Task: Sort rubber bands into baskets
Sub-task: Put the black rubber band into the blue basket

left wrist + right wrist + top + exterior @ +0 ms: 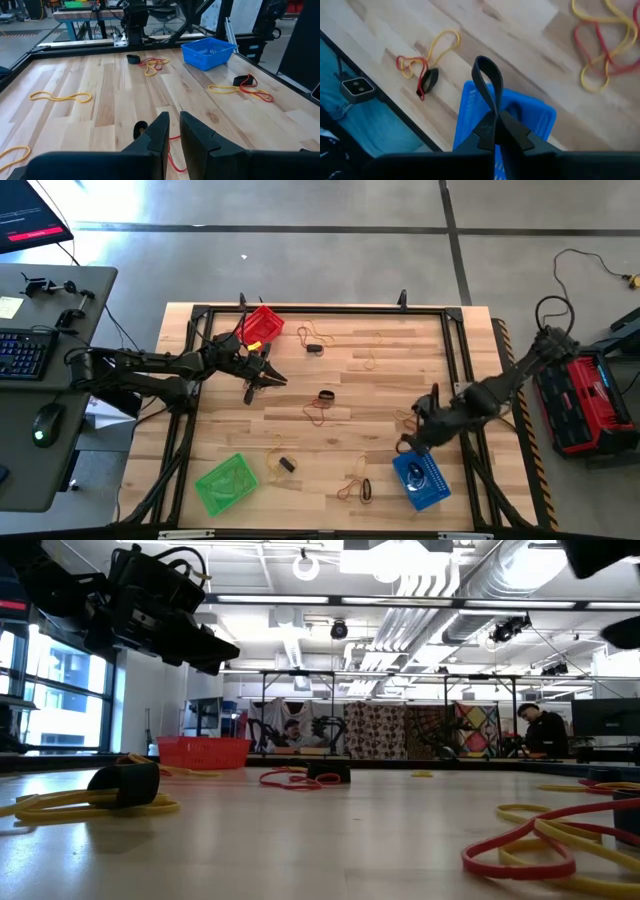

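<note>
Directly below the right gripper (495, 122), whose jaws are pinched shut on 1 black rubber band (487, 80), sits the blue basket (540, 117), so drop-off is in hand & next calls for opening; left gripper (173, 131), near-closed, empty, waits near red basket (262, 324).

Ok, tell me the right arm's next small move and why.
Probably open the fingers and let go. The right gripper is shut on a black rubber band, whose loop sticks up from the fingertips, and the blue basket sits right beneath it, already holding a dark band. The left gripper hangs near the red basket.
</note>
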Robot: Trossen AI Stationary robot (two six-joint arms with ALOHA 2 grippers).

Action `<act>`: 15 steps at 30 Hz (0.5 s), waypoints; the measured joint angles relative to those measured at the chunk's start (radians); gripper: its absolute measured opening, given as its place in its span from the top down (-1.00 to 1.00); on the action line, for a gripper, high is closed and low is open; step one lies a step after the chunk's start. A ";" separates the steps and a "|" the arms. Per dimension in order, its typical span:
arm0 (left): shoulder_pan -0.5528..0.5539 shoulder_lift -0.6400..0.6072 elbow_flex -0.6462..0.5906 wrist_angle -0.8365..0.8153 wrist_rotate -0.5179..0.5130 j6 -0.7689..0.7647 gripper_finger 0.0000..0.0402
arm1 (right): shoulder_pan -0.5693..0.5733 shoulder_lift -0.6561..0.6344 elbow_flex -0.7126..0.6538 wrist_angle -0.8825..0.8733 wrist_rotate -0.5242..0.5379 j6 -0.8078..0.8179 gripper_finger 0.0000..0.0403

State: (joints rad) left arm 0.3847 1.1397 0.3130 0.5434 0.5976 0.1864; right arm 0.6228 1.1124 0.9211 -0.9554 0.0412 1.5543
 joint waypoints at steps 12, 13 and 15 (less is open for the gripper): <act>0.000 0.000 0.000 0.000 0.000 -0.001 0.83 | 0.169 0.130 0.000 0.022 0.011 0.256 1.00; 0.000 0.000 0.000 0.001 0.000 -0.001 0.83 | 0.175 0.144 0.000 0.032 0.011 0.262 1.00; 0.000 0.000 0.000 0.001 0.000 -0.001 0.83 | 0.185 0.171 0.000 0.057 0.011 0.263 1.00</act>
State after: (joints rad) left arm 0.3847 1.1397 0.3130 0.5442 0.5976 0.1856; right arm 0.8079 1.2829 0.9211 -0.8989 0.0525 1.8172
